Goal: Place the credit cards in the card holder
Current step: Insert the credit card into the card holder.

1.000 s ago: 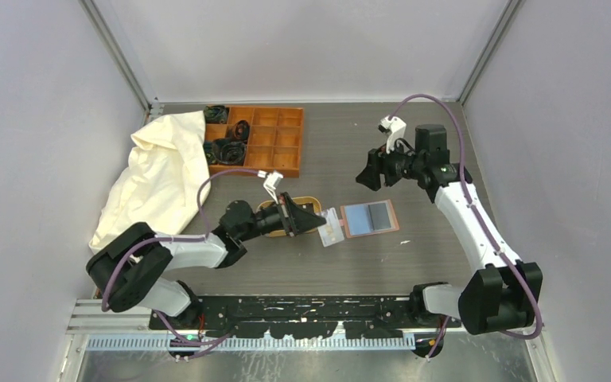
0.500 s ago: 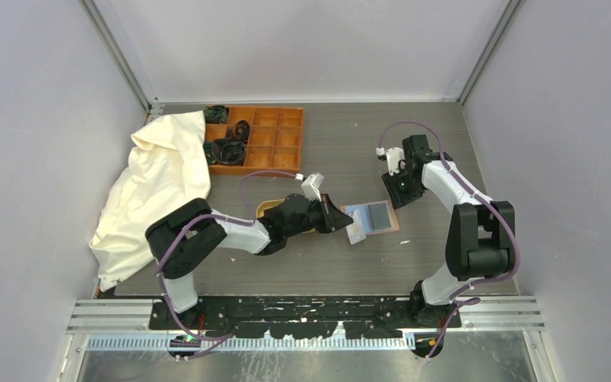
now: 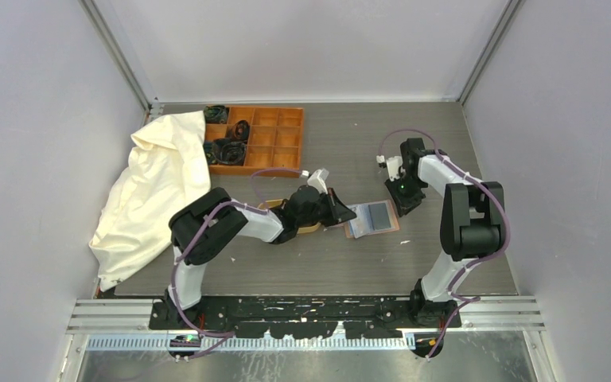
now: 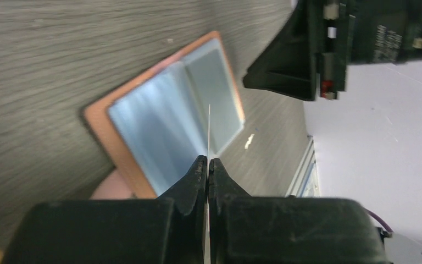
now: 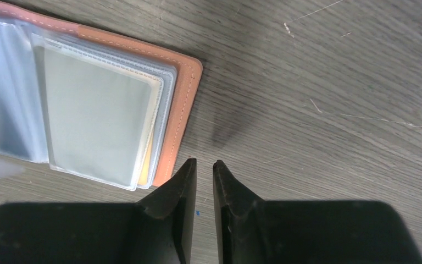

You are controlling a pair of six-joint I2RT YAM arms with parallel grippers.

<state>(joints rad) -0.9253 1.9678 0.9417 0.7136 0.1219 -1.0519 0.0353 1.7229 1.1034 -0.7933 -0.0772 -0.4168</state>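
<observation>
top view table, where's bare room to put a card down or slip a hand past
Bare wood: the near strip between the card holder and the arm bases, and the far patch right of the orange box. Crowded: around the holder, flanked by left claw and right claw; the cloth covers the left.

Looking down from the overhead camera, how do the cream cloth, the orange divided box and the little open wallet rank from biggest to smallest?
1. cream cloth, by far the largest.
2. orange compartment box.
3. card holder, lying open, the smallest.
All three lie on the same table, so nearness to the camera hardly skews this.
</observation>
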